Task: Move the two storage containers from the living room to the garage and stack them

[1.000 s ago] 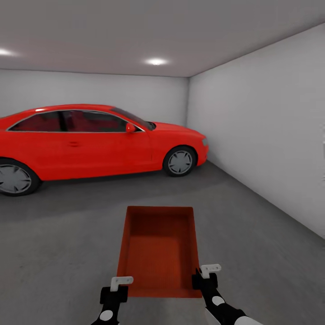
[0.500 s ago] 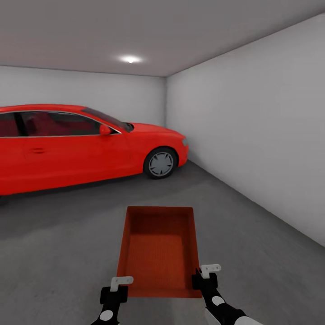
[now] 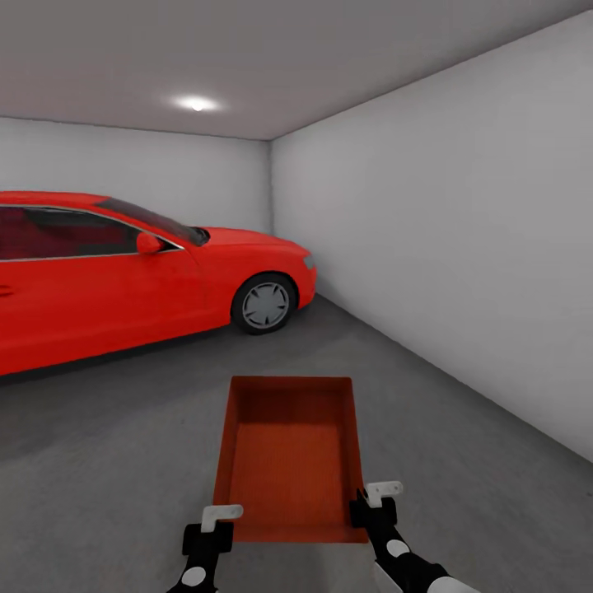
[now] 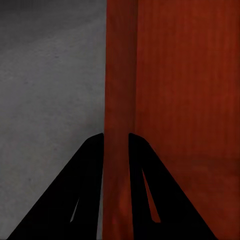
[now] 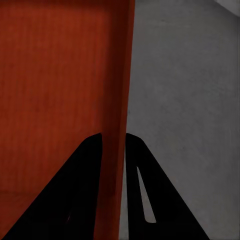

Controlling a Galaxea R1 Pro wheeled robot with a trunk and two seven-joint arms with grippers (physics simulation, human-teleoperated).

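We've got our left gripper [image 4: 116,137] and right gripper [image 5: 113,136] each pinching a thin wall of the boxy orange-red container [image 3: 290,449] over rough grey floor [image 3: 107,445].

**garagefan:** so what's parked in there? I see a glossy red two-door car [image 3: 123,272] along the left side, nose pointing toward the back corner.

**simwatcher:** yep, with a silver multi-spoke front wheel [image 3: 265,305], dark tinted side windows [image 3: 58,235] and a red wing mirror [image 3: 149,242]. Plain white-grey wall [image 3: 445,247] runs down the right, another one sits behind the car. Flat grey ceiling [image 3: 288,58] has one round glowing spotlight [image 3: 196,104].
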